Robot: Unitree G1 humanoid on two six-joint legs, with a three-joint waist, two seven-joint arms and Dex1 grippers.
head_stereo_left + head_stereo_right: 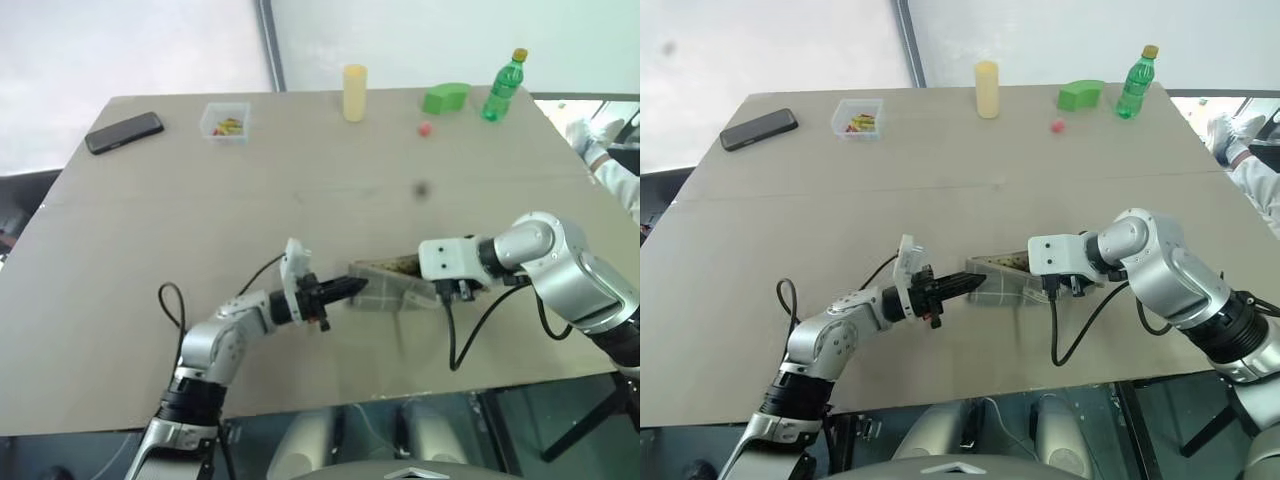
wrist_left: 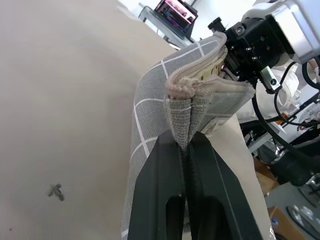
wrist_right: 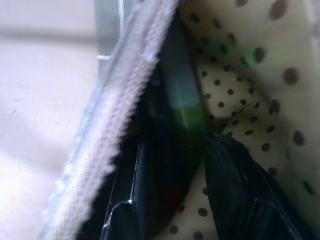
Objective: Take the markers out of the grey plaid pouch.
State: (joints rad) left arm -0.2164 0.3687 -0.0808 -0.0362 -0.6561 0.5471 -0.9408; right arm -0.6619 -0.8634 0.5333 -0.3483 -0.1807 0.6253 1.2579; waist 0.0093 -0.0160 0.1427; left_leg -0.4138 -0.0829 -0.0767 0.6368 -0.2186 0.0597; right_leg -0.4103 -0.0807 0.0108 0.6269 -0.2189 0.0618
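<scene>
Grey plaid fabric marks the pouch (image 1: 385, 283), which is held between the two arms above the middle of the near part of the surface (image 1: 300, 200), its opening turned upward. The left gripper (image 2: 186, 150) is fully closed, pinching the end seam of the pouch between its two black fingers (image 2: 165, 190); in the head views it points level toward the robot's right, with the pouch extending from its tip. The right gripper (image 3: 172, 165) enters the pouch at the opposite end, angled downward into the opening. Its fingers (image 3: 240, 190) stand partly apart inside the pale, dark-dotted lining (image 3: 250, 75), and a marker (image 3: 182, 105) with a green band and dark body lies between them; a red patch shows lower in the same gap. Whether the fingers actually press on the marker cannot be told. The zipper edge (image 3: 125, 100) of the pouch runs just beside the right gripper's finger. Along the far edge of the surface stand, from the far left corner toward the far right corner: a black phone (image 1: 124, 132), a small clear box (image 1: 225, 121) with colourful contents, a pale yellow cylinder (image 1: 354, 92), a green block (image 1: 446, 97), a small red ball (image 1: 425, 129) just nearer than the block, and a green bottle (image 1: 503, 86) with a yellow cap. All of these are well apart from the pouch.
</scene>
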